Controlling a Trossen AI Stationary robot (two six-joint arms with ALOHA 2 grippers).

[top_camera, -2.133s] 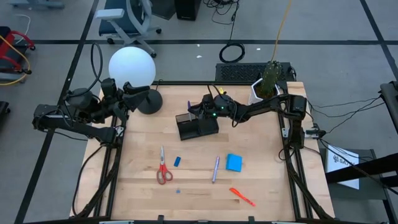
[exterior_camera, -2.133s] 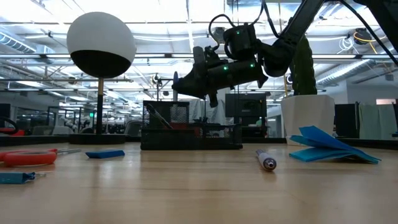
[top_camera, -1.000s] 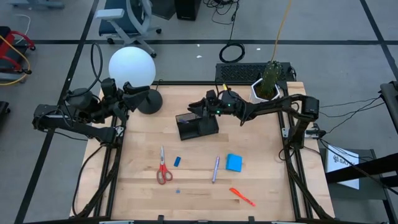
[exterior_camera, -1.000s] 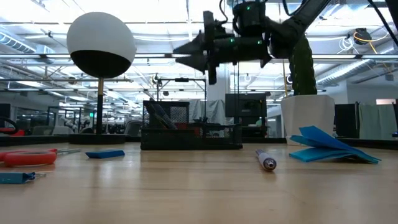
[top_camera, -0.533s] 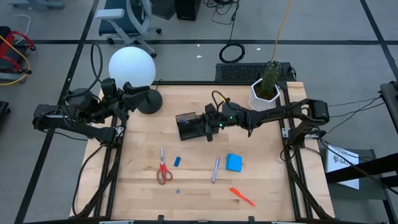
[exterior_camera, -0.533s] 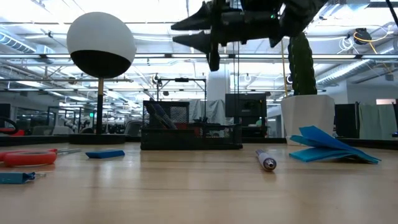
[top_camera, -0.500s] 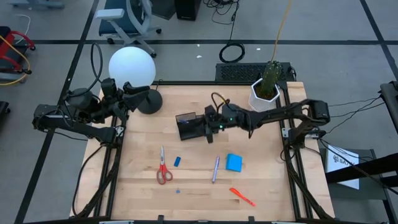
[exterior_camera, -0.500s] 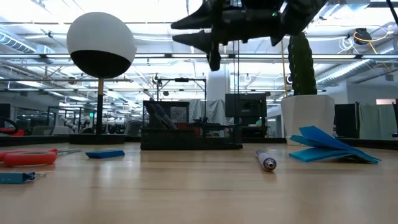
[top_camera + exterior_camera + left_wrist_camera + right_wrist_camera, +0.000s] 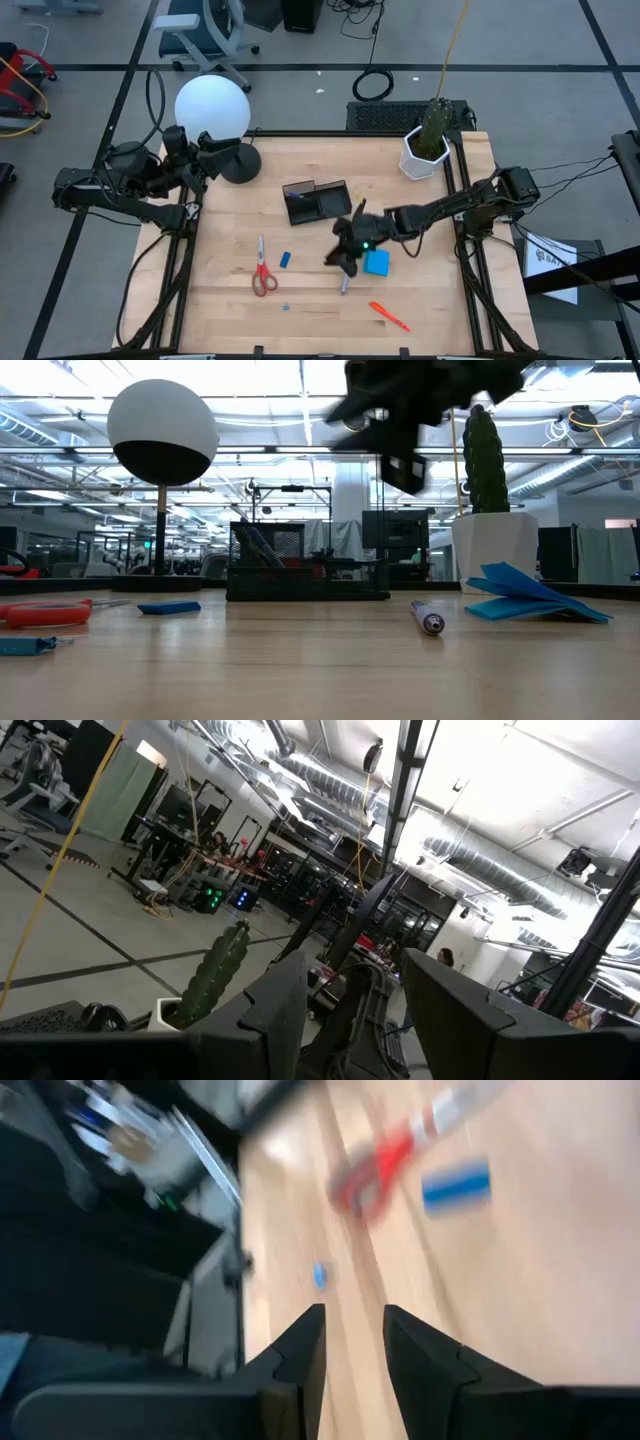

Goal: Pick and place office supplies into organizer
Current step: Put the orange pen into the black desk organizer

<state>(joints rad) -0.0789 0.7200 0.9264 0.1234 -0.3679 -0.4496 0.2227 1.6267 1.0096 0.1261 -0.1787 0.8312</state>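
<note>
The black organizer [image 9: 316, 201] [image 9: 305, 565] stands on the table's far middle with dark pens leaning inside. Red-handled scissors [image 9: 263, 270], a blue eraser [image 9: 285, 259], a tiny blue piece [image 9: 286, 307], a grey-purple pen [image 9: 345, 277] [image 9: 428, 618], the blue notepad [image 9: 376, 262] [image 9: 535, 592] and an orange marker [image 9: 390, 316] lie flat on the wood. My right gripper [image 9: 345, 255] [image 9: 350, 1342] hovers open above the pen, just left of the notepad, touching nothing. My left gripper [image 9: 215, 150] [image 9: 355, 1010] waits open at the far left.
A lamp with a white globe [image 9: 212, 106] stands at the far left by the left arm. A white pot with a cactus [image 9: 425, 148] sits at the far right corner. Bare wood lies along the near edge around the orange marker.
My right gripper has swung from above the organizer toward the table's near edge, staying high, and now hangs over the grey-purple pen beside the notepad. The things on the table have stayed where they were.
</note>
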